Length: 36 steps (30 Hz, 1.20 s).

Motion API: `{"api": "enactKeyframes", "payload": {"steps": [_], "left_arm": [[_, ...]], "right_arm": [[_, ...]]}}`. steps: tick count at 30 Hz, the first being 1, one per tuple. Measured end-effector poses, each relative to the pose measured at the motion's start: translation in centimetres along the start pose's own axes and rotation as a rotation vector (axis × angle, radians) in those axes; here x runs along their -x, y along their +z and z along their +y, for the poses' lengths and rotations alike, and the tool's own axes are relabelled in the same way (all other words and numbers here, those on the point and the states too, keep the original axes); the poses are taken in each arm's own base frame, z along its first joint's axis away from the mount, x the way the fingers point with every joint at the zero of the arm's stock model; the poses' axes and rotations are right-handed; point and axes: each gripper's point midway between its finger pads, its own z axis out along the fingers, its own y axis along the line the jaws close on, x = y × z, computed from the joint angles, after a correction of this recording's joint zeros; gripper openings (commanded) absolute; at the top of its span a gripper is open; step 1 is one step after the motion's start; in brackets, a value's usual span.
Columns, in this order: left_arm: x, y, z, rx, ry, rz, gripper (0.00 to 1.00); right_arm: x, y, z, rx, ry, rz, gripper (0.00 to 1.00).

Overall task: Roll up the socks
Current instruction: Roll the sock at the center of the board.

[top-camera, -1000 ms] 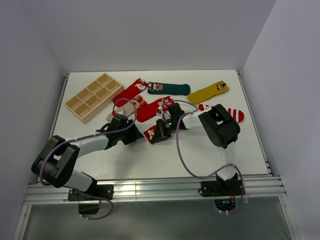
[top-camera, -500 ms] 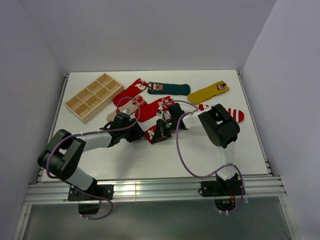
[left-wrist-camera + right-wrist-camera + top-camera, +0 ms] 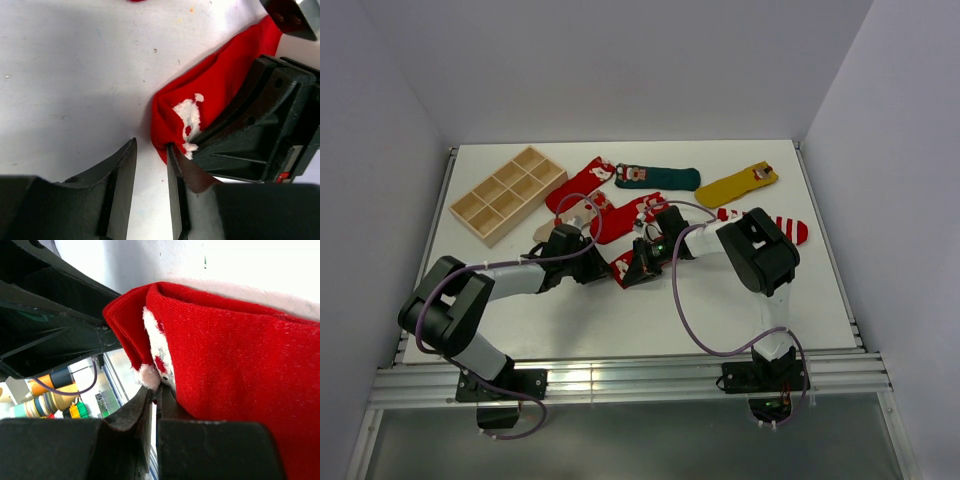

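A small red sock (image 3: 622, 268) with a white figure patch lies in the middle of the table, its near end folded over (image 3: 185, 117). My right gripper (image 3: 640, 260) is shut on that folded edge, pinching it by the white fluffy patch (image 3: 156, 392). My left gripper (image 3: 601, 266) is low at the sock's left end, jaws narrowly open (image 3: 152, 146) with bare table between them. Its right finger (image 3: 175, 185) touches the sock's fold. Other socks lie behind: red (image 3: 582, 183), red (image 3: 625, 216), beige (image 3: 563, 222), dark green (image 3: 658, 178), mustard yellow (image 3: 737, 184) and red-and-white striped (image 3: 778, 226).
A wooden tray (image 3: 508, 193) with several compartments stands at the back left. The two grippers are almost touching over the red sock. White walls close in the table on three sides, and a metal rail (image 3: 620, 378) runs along the near edge.
My left gripper has slid right across the table up to the red sock's end, and its jaws have narrowed. The right gripper has kept its hold without moving.
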Motion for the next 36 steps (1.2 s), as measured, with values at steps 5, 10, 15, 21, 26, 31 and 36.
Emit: {"api": "enactKeyframes", "payload": {"steps": [5, 10, 15, 21, 26, 31, 36], "left_arm": [[-0.1, -0.1, -0.5, -0.020, -0.008, 0.013, 0.36], [-0.2, -0.1, -1.2, -0.052, -0.018, 0.020, 0.32], [0.0, -0.2, -2.1, -0.089, -0.026, 0.023, 0.29], [0.3, 0.0, -2.9, -0.112, -0.041, 0.024, 0.26], [0.2, 0.4, -3.0, -0.116, -0.060, 0.030, 0.26], [0.1, 1.0, -2.9, -0.121, -0.085, 0.037, 0.28], [0.4, 1.0, -3.3, -0.130, -0.115, 0.028, 0.32]], "right_arm": [[0.0, 0.0, 0.0, -0.001, 0.000, 0.002, 0.00], [0.0, 0.0, 0.0, -0.003, 0.001, 0.003, 0.00], [0.0, 0.0, 0.0, -0.004, 0.000, 0.005, 0.00], [0.0, -0.1, 0.0, -0.008, 0.001, 0.005, 0.00], [0.1, -0.1, 0.0, -0.013, 0.001, 0.007, 0.00], [0.1, -0.1, -0.1, -0.017, 0.005, 0.012, 0.00], [0.2, -0.1, -0.1, -0.023, 0.005, 0.012, 0.00]]}}
